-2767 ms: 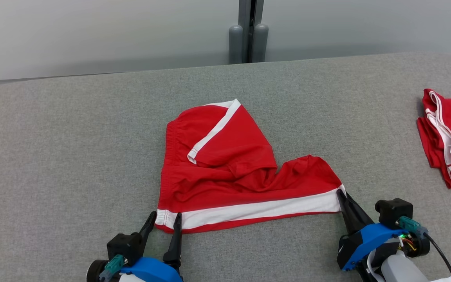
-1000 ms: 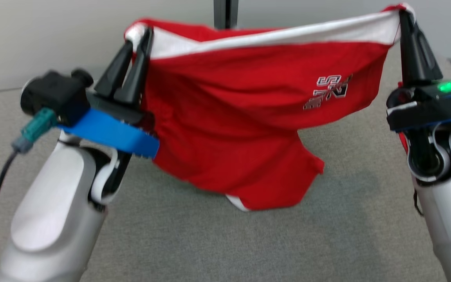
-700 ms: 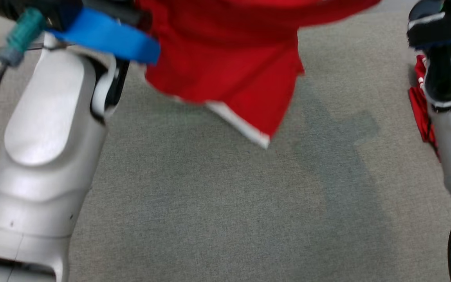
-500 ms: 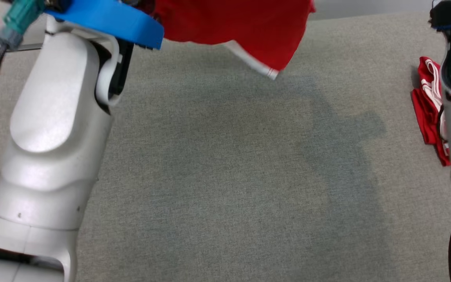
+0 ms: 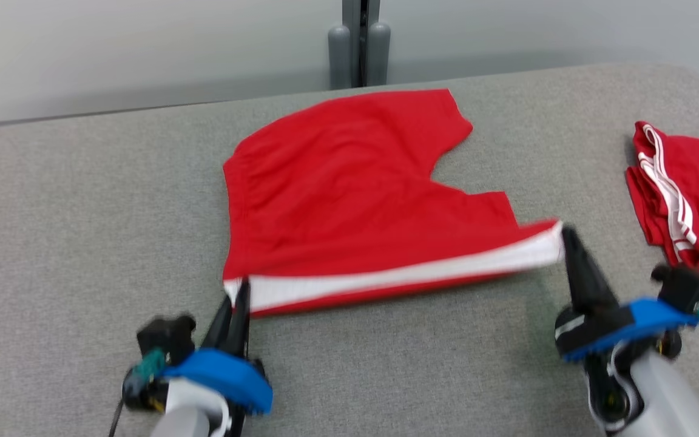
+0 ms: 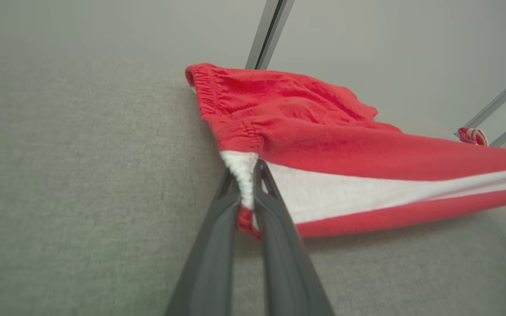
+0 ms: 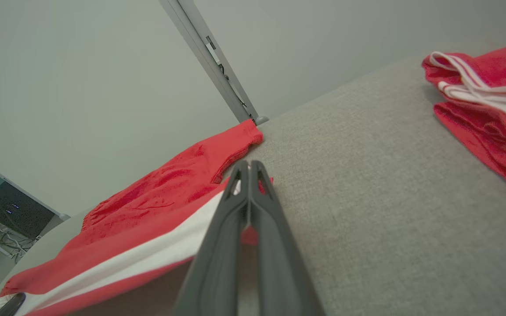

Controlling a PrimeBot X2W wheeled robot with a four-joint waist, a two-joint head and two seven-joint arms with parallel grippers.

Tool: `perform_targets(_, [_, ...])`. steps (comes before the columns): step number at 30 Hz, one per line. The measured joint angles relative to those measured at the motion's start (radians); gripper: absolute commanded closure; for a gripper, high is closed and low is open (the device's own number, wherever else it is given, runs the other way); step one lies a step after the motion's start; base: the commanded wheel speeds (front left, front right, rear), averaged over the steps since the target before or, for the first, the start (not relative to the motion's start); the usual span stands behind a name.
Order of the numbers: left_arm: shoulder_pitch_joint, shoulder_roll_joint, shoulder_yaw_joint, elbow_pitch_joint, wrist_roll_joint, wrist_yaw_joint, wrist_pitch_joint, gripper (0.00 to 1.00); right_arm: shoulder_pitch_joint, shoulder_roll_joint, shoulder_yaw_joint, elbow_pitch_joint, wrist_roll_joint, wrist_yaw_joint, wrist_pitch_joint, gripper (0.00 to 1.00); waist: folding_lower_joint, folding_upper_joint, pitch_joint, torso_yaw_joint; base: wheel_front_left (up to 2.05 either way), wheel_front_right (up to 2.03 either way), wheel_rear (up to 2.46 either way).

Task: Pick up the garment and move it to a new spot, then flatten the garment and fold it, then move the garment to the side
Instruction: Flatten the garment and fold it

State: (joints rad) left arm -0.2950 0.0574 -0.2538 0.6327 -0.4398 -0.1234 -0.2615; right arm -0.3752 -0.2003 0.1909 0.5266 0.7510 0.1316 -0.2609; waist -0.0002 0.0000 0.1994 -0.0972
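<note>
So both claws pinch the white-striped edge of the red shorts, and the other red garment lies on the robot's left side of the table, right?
Not quite. The other red garment lies on the robot's right side of the table, as the head view shows. The left claw and the right claw do pinch the white-striped edge of the red shorts.
</note>
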Motion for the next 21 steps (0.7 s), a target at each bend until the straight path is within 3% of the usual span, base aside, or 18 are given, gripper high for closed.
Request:
perform_targets(4, [0.14,-0.013,0.046,-0.022,-0.012,-0.001,0.0,1.0,0.132,0.008,0.017,0.003,0.012,0.0,0.0,1.0,0.0,0.0,-0.044,0.013,0.0,0.0,0.0])
perform_targets(12, [0.343,-0.011,0.003,-0.069,-0.018,-0.007,0.0,1.0,0.352,-0.002,0.033,-0.04,0.028,0.0,0.0,1.0,-0.0002,0.0,-0.157,0.031,0.0,0.0,0.0])
perform_targets(21, [0.42,-0.01,-0.056,-0.171,0.004,-0.007,0.0,1.0,0.433,-0.021,0.012,-0.133,0.031,-0.001,-0.001,1.0,0.0,0.0,-0.183,0.03,0.0,0.0,0.0])
